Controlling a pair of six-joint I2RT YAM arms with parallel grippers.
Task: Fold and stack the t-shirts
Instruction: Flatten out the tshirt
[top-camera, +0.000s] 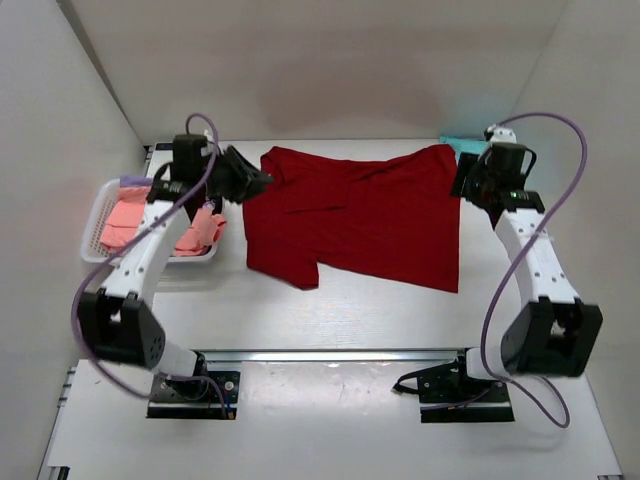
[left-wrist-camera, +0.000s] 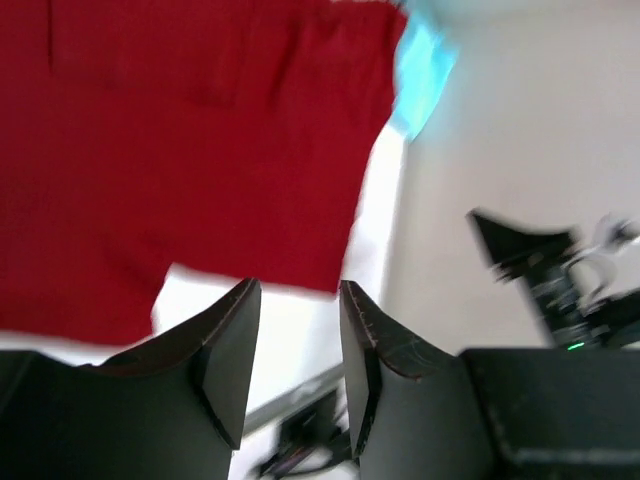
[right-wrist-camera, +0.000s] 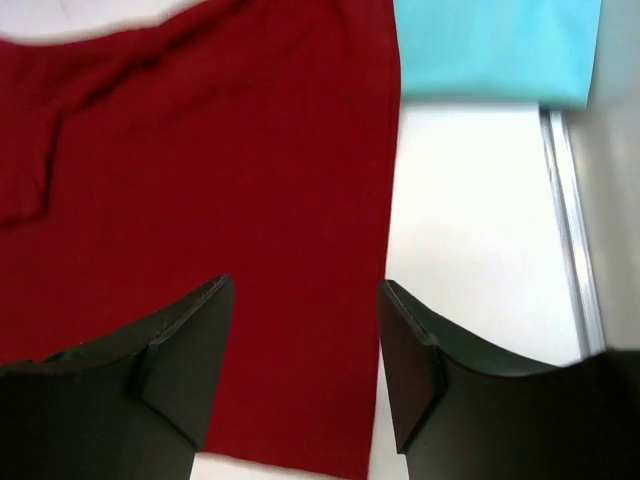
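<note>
At 9 o'clock, salmon shirt in basket. Left gripper slightly parted, empty. Dark red shirt spread mid-tabletop. Over its 2 o'clock edge, right gripper wide apart, empty. Teal shirt at 1 o'clock.

No text, label, brand, number or sign can be read in any of the three views.
</note>
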